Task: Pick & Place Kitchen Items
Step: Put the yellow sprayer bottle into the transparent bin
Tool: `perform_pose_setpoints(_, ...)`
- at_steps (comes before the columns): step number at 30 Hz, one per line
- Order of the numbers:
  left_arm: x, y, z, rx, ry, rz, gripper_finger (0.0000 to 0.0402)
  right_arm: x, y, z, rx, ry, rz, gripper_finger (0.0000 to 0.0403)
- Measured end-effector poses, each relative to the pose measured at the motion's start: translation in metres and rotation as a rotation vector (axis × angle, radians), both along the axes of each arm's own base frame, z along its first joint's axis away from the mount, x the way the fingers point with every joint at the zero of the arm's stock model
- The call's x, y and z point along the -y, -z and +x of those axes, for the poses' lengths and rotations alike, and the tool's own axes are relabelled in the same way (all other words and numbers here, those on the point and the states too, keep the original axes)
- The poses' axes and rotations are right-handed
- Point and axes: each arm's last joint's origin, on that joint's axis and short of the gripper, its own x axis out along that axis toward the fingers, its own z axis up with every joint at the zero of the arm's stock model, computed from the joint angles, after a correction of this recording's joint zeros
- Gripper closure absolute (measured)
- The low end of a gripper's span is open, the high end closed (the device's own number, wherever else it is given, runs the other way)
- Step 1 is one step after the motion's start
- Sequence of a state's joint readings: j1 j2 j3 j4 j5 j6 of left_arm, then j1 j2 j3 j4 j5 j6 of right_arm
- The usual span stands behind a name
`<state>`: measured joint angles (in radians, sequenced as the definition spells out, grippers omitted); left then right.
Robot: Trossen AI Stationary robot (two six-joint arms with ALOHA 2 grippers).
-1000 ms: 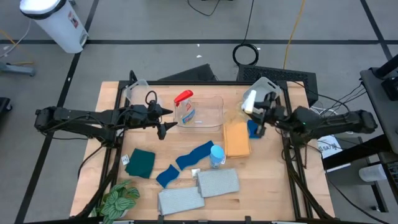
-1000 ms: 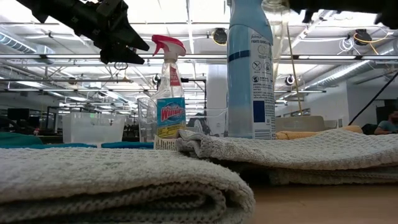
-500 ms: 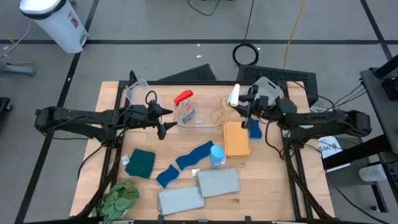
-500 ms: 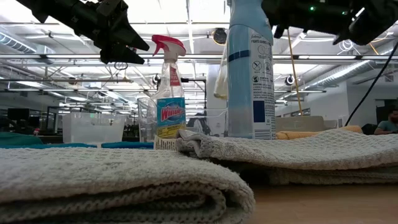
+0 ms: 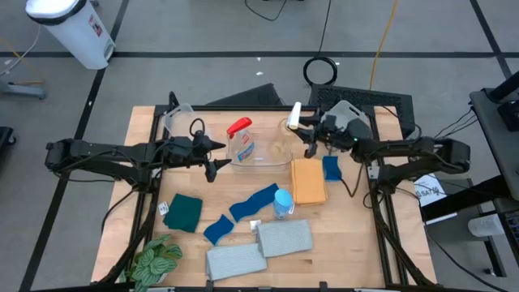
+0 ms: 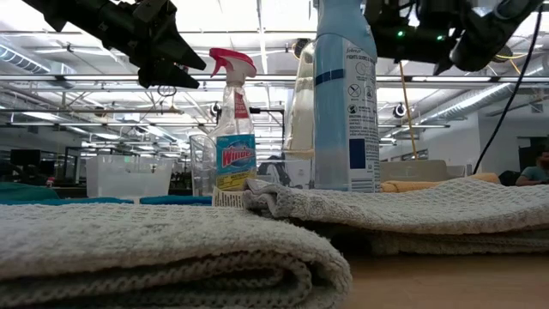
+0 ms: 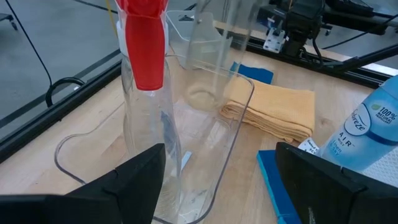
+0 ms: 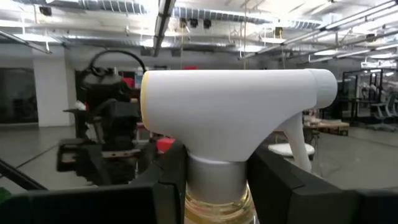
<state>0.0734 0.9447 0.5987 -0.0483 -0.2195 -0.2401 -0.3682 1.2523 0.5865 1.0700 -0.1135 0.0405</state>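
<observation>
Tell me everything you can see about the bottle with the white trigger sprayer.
The clear bottle with the white trigger sprayer has a yellow-edged head and yellowish liquid at its neck. It looks like plastic and stands upright. The right gripper is shut on its neck and holds it above the far right end of the clear plastic tub. Whether its base touches the tub I cannot tell.

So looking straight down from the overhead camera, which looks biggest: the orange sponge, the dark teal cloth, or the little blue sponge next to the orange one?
Largest to smallest in the high view:
1. orange sponge
2. teal cloth, close behind it in area
3. blue sponge, clearly smallest, though the right arm may hide part of it
</observation>
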Motion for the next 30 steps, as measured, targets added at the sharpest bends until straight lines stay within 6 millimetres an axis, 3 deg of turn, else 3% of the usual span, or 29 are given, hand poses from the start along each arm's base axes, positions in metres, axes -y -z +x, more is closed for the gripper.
perform_pose_setpoints(15,0.000,0.000,0.000,0.000,0.000,0.000,0.0094,0.050,0.018,0.034,-0.097,0.013,0.071,0.0296)
perform_pose_setpoints(30,0.000,0.000,0.000,0.000,0.001,0.000,0.0094,0.070,0.028,0.074,-0.120,-0.013,0.075,0.0299)
